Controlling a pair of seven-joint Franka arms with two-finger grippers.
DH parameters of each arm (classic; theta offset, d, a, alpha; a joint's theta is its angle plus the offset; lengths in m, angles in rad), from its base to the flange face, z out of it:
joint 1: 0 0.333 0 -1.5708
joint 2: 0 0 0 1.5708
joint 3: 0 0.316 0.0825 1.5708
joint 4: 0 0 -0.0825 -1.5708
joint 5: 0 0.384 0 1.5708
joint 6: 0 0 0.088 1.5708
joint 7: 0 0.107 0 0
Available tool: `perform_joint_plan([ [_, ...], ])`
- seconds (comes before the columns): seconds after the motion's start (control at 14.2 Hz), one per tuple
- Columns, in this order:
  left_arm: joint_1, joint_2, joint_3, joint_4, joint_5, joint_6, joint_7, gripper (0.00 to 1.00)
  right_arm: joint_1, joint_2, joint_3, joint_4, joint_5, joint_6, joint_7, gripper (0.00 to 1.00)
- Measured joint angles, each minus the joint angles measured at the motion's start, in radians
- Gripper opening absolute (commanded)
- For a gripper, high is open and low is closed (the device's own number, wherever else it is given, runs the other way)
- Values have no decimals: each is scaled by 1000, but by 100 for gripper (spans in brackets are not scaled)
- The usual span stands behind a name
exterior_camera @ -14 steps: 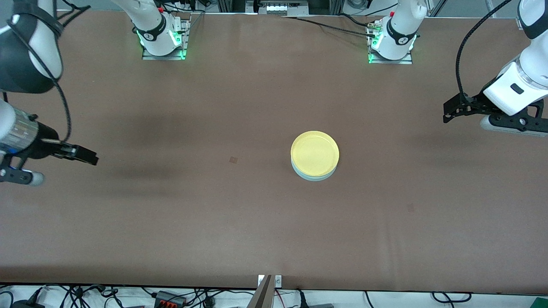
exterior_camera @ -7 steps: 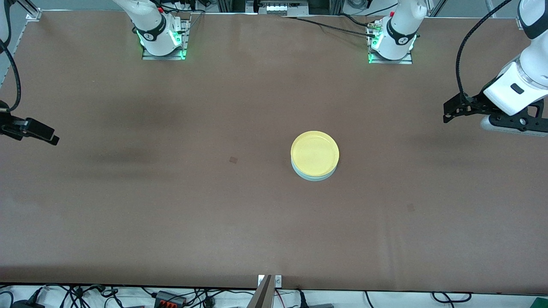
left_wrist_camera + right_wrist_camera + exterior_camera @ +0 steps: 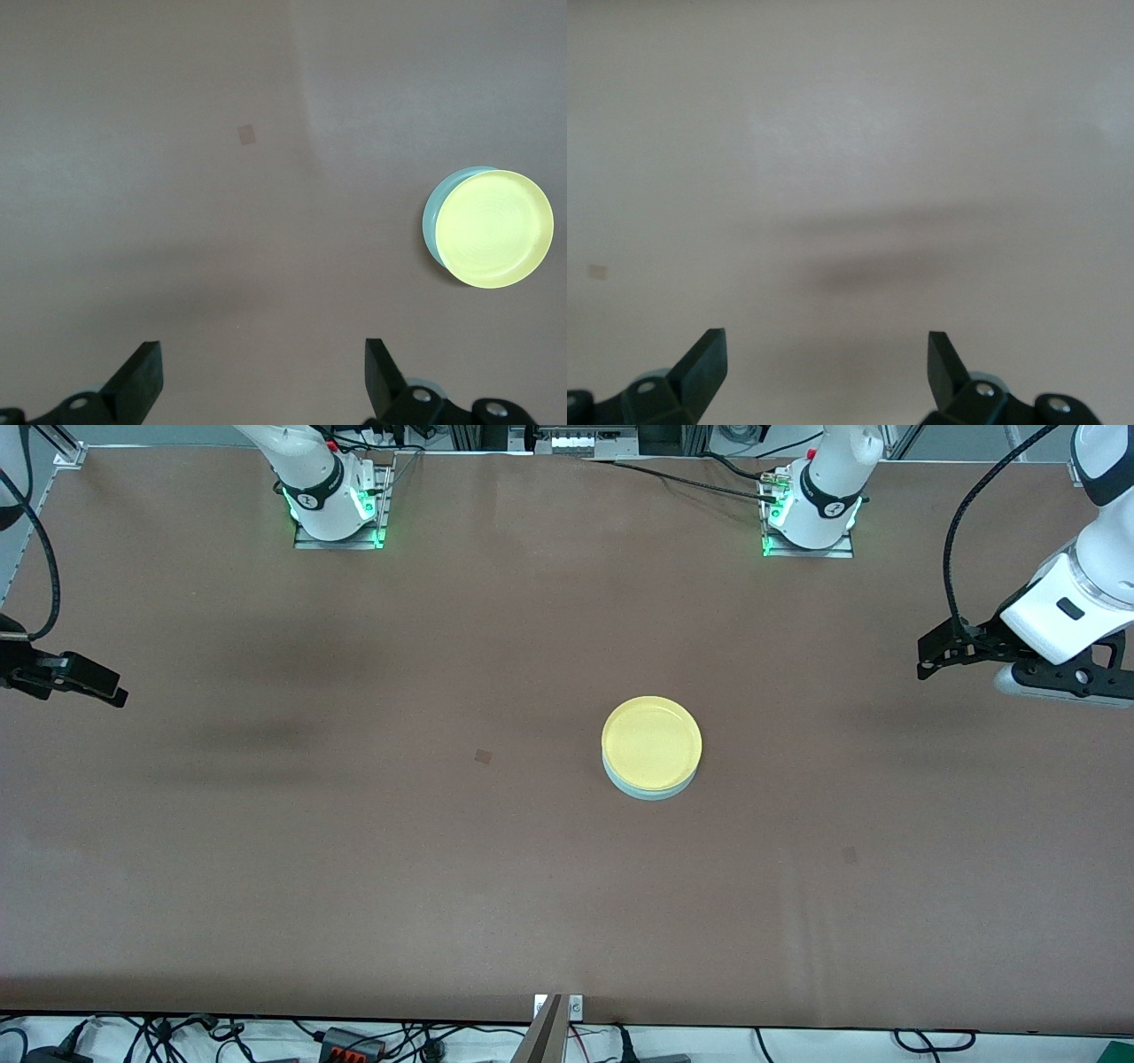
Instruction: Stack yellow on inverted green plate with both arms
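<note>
Yellow [image 3: 651, 742] sits atop green plate [image 3: 649, 789], well apart from both spread-fingered hands: left hand [image 3: 941, 651], right hand [image 3: 89, 682].

Both arms are glossy white with black bands at the joints, each rising from a white base ringed in black and lit green, bolted on a metal plate at the bench's edge. A thick black cable loops along the left arm's [image 3: 1067, 607] white wrist housing down to its black pincer [image 3: 930, 657]. The right pincer [image 3: 93, 686] is black too, with wedge-shaped fingertips [image 3: 700, 359] and small silver screws.
</note>
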Motion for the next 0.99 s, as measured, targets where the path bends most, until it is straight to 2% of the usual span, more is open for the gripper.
perform_joint_plan([
  [0.49,0,0,0,0,0,0,0,100,0,-81,5,-120,-21,14,-28,100],
  [0.99,1,0,0,0,0,0,0,100,-7,-78,7,-120,-21,16,-28,100],
])
